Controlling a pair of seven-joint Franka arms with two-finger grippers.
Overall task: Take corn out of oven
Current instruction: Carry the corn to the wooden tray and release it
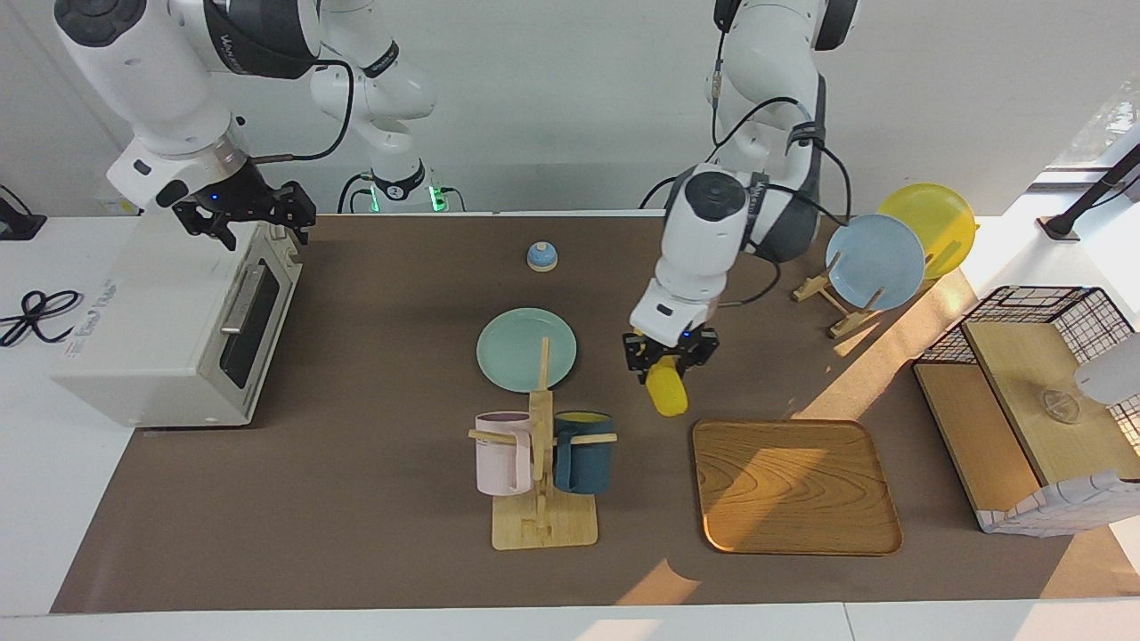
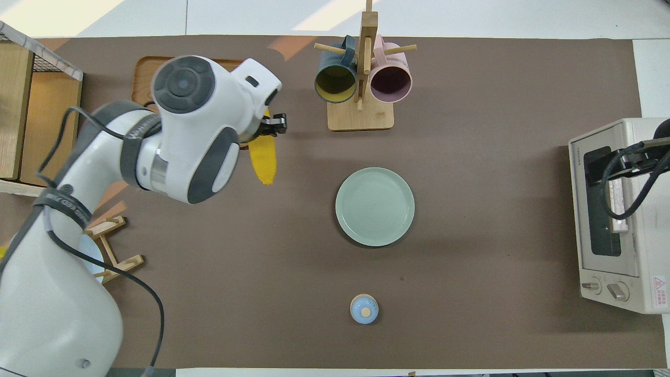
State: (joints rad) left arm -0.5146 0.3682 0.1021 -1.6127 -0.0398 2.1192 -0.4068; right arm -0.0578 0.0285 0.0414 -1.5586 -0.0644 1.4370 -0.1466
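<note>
1. Presently, the left gripper (image 1: 667, 358): jaws closed on the upper end of the corn (image 1: 665, 392), which hangs in the air just beside the wooden tray (image 1: 795, 485), at the tray's edge toward the robots.
2. Corn: clear of the oven (image 1: 169, 320) and well apart from it, not yet set down.
3. Oven: at the right arm's end of the table (image 1: 374, 499), door shut as far as can be seen.
4. Right gripper (image 1: 254, 210): jaws spread wide, holding nothing, over the oven's top front edge; this arm waits.
5. Green plate (image 1: 525, 349): bare, between oven and tray.
6. Progress, by my judgement: removal done; what remains is lowering the corn, likely onto the tray, and letting go.
</note>
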